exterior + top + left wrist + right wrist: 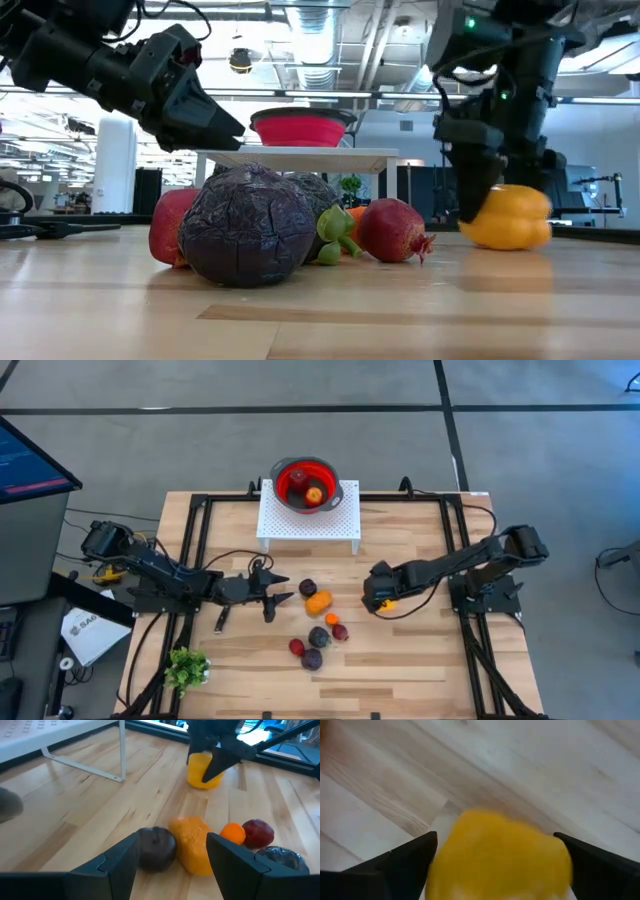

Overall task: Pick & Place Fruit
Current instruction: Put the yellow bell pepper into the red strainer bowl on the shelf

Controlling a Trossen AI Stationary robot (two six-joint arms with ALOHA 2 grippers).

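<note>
A yellow fruit rests on the table right of centre. My right gripper points down over it, open, with one finger on each side. Several fruits lie in a cluster at mid-table: a dark maroon one, an orange one, a small orange one, red ones and purple ones. My left gripper hovers open just left of the cluster, and the maroon fruit and orange fruit lie ahead of its fingers. A red bowl holds fruit. My right gripper straddles the yellow fruit from above, its fingers pointing steeply down on two opposite sides. Whether the fingers touch the fruit, I cannot tell. The fruit sits on the table.
The bowl stands on a white perforated rack at the far middle of the table. A green leafy sprig lies at the near left corner. Black frame rails and cables run along both sides. Bare wood shows at the near edge.
</note>
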